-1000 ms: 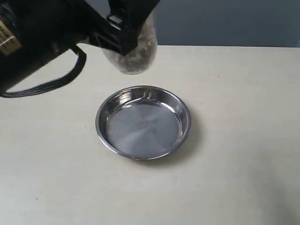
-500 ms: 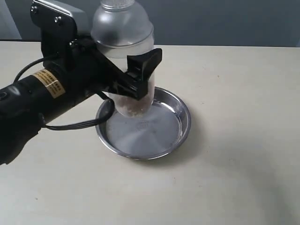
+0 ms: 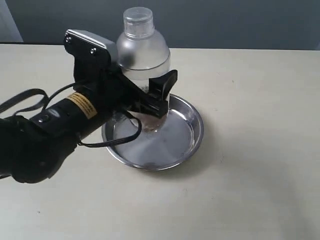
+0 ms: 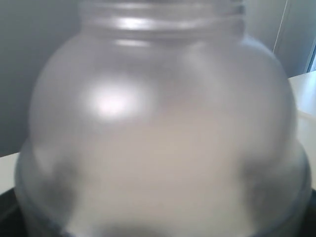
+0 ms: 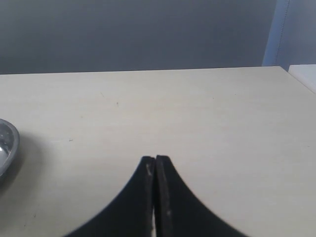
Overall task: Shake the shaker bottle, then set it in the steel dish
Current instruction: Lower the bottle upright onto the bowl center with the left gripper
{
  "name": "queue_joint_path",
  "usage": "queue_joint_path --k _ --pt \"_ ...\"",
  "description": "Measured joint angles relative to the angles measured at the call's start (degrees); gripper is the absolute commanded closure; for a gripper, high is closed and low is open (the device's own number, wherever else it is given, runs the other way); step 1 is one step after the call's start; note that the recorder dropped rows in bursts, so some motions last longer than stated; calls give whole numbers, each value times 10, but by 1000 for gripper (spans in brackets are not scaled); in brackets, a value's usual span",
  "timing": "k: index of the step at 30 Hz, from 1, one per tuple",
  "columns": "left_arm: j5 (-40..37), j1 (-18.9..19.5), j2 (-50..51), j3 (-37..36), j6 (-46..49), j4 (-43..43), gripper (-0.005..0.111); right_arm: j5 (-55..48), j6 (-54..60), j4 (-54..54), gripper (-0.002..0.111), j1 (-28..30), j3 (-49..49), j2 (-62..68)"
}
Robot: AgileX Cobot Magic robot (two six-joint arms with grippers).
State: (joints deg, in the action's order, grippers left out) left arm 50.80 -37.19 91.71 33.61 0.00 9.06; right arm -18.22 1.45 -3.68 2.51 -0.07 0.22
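The frosted shaker bottle (image 3: 144,52) stands upright over the steel dish (image 3: 187,142); whether its brown-grained base touches the bottom I cannot tell. My left gripper (image 3: 152,102) is shut on the bottle's lower body, one black finger (image 3: 163,89) crossing its front. The left wrist view is filled by the bottle's domed shoulder (image 4: 158,128). My right gripper (image 5: 155,160) is shut with nothing in it, low over bare table to the right. Only the dish's rim (image 5: 7,148) shows in the right wrist view.
The left arm's black body and cable (image 3: 55,127) lie over the table left of the dish. A pale table (image 3: 260,150) stretches right and forward of the dish. A dark wall (image 3: 225,22) runs behind the table.
The bottle went from raised and tilted above the dish to upright and lowered toward it, the left arm carrying it down and rightward.
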Motion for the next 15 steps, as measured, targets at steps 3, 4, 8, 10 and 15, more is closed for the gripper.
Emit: queue_joint_path --k 3,4,8,10,15 --pt "36 0 31 0 -7 1 107 0 0 0 109 0 0 0" --pt "41 0 41 0 -8 2 107 0 0 0 109 0 0 0" --pt "53 0 76 0 -10 25 107 0 0 0 109 0 0 0" --pt "63 0 88 0 -10 33 107 0 0 0 109 0 0 0" --pt "87 0 108 0 -10 43 107 0 0 0 109 0 0 0"
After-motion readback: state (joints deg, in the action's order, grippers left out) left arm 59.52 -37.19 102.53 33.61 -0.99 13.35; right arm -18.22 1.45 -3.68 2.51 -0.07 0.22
